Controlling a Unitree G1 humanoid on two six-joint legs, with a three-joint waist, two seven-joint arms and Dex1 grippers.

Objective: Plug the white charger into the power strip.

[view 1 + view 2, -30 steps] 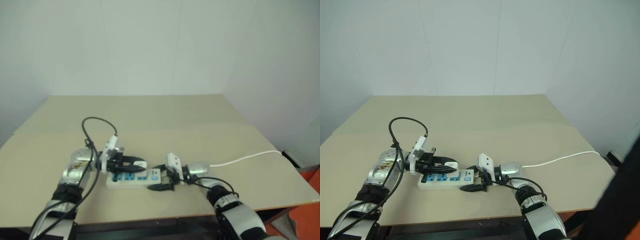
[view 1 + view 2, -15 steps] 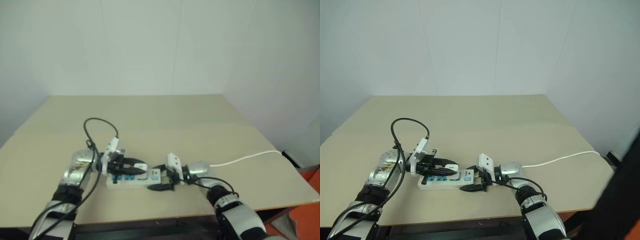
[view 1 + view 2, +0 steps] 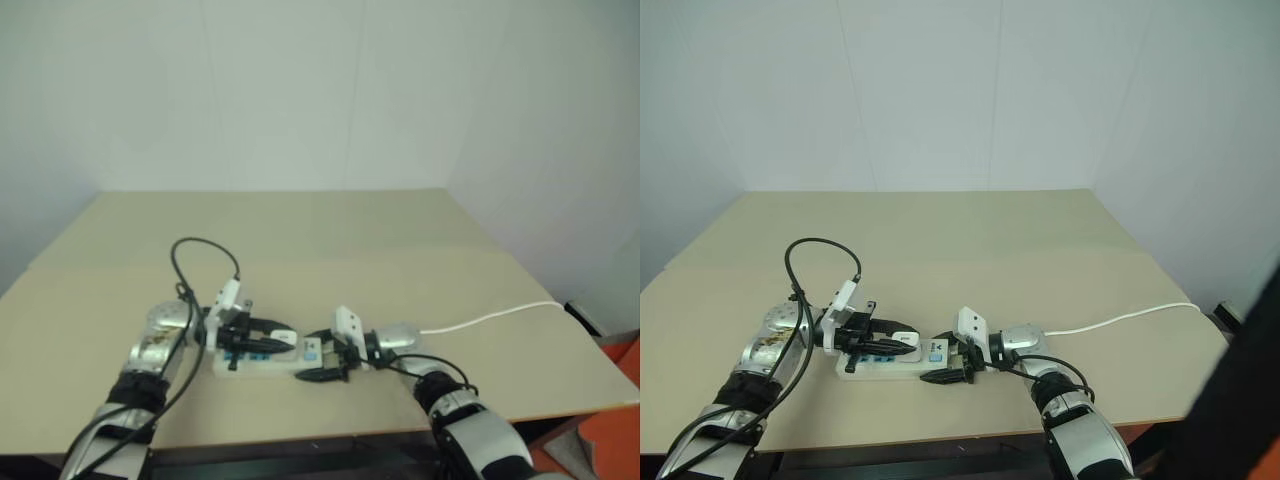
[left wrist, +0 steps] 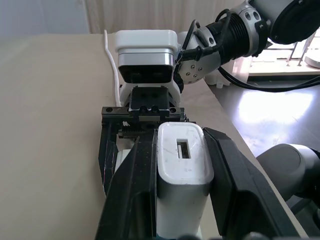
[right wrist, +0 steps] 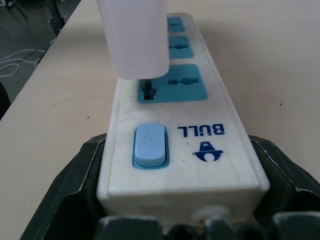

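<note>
Charger status: small white blocky plug adapter (image 4: 181, 165) is clamped between the two black fingers (image 4: 131, 195) of the left gripper (image 3: 262, 335), standing upright with its long axis vertical. Prongs point down into a socket; in the right wrist view its metal prong sits partly in the first blue-faced socket (image 5: 171, 83) next to the pale blue rocker switch (image 5: 149, 145), with a small gap still under the adapter body. Its flat end face with the rectangular port faces up toward the left wrist camera.

Long white rectangular power strip (image 3: 890, 365) lies flat on the beige tabletop (image 3: 330, 240), lower centre of the head views, long axis running left-right across the frame. Switch end points to the right side of the frame. Right gripper (image 3: 952, 365) has its black fingers (image 5: 75, 190) spread wide around that switch end, one against each long side, bracing it. "BULL" logo is printed beside the switch.

Thin white cord (image 3: 490, 318) runs from behind the right gripper off toward the right table edge. Looped black cable (image 3: 200, 262) arcs above the left wrist.
</note>
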